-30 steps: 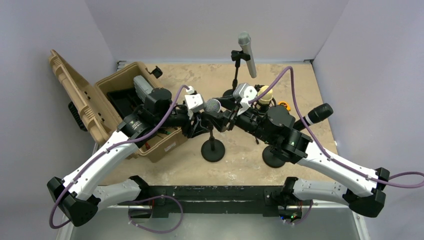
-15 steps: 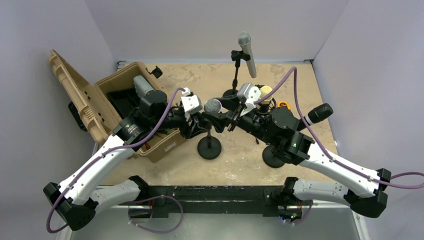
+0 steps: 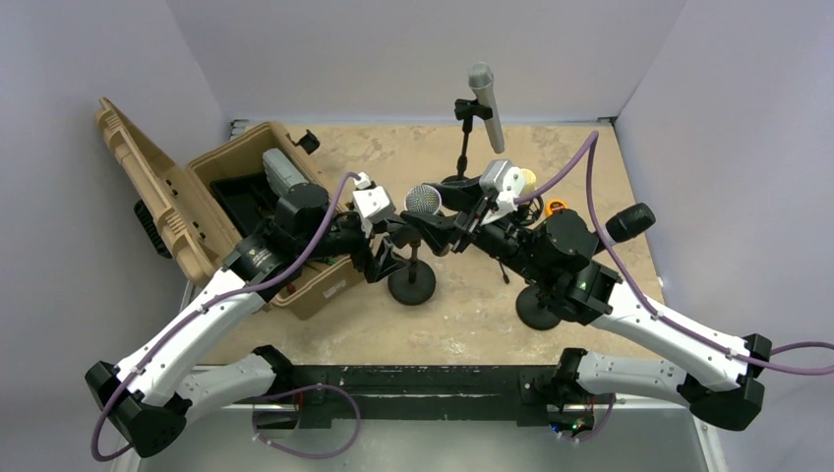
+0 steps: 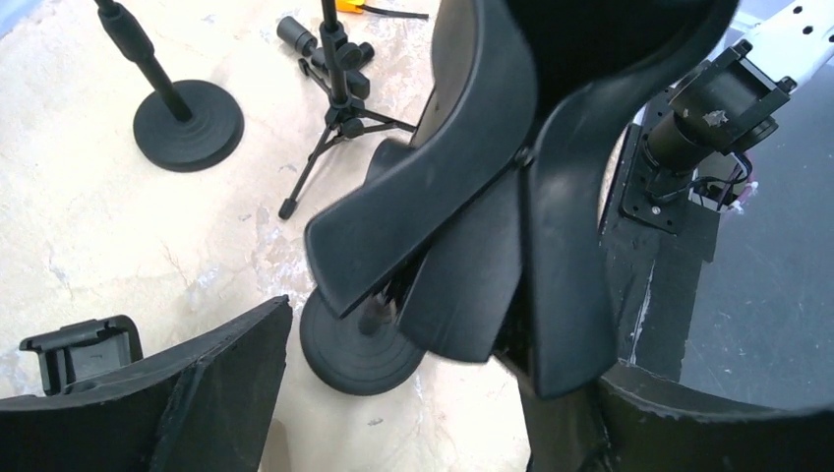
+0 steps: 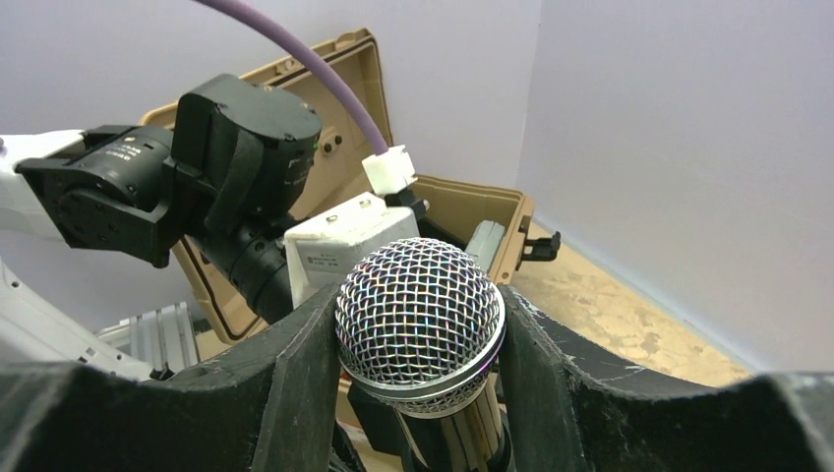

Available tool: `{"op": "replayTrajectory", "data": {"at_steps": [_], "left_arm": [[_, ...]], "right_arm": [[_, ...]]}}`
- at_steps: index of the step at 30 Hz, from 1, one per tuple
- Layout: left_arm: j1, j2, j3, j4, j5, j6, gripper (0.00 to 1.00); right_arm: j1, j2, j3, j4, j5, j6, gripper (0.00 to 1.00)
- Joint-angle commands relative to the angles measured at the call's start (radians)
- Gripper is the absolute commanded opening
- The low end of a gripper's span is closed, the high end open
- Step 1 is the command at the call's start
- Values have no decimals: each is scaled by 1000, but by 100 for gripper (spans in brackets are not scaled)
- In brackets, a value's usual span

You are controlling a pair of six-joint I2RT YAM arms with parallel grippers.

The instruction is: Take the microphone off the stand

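Observation:
The microphone has a silver mesh head (image 3: 423, 200) and lies tilted over its stand, whose pole ends in a round black base (image 3: 411, 285). My right gripper (image 3: 445, 218) is shut on the microphone. In the right wrist view the head (image 5: 421, 323) sits between both fingers (image 5: 295, 393). A black block below the head may be the stand's clip; I cannot tell whether the microphone still sits in it. My left gripper (image 3: 386, 248) is beside the pole with its jaws apart. The left wrist view shows the pole (image 4: 374, 317) and base (image 4: 359, 349) between its fingers, untouched.
An open tan case (image 3: 228, 162) stands at the left. A grey microphone (image 3: 485, 103) stands on a round-based stand at the back. A yellow-headed microphone (image 3: 526, 180) and a black microphone (image 3: 629, 221) on a round-based stand (image 3: 539, 310) are at the right.
My right gripper has moved the microphone head a little up and to the right. The stand's base has shifted slightly to the left and farther back. The left gripper has opened wider.

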Motion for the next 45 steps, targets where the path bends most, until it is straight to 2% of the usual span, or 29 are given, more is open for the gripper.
{"op": "replayTrajectory", "data": {"at_steps": [1,6,10,18,23,31,40,45], "left_arm": [[19,-46,-16,62,19,-28,81],[72,-76,-31,147,63,-73,82],[88,-78,-50,234,178,-109,79],[89,-70,-75,323,319,-135,82],[87,-67,-80,318,398,-128,83],[87,-27,-66,342,378,-147,83],[86,-5,-63,362,399,-167,72],[86,-1,-67,381,401,-185,70]], "right_arm": [[-1,-34,23,163,-12,-11,0],[-1,-21,24,160,-16,-11,0],[-1,-14,19,165,-22,-11,0],[-2,-10,8,178,-31,-6,0],[-1,-9,8,176,-32,-7,0],[-2,-13,0,186,-42,-6,0],[-1,2,-11,214,-69,-6,0],[-1,5,-10,215,-71,-7,0]]}}
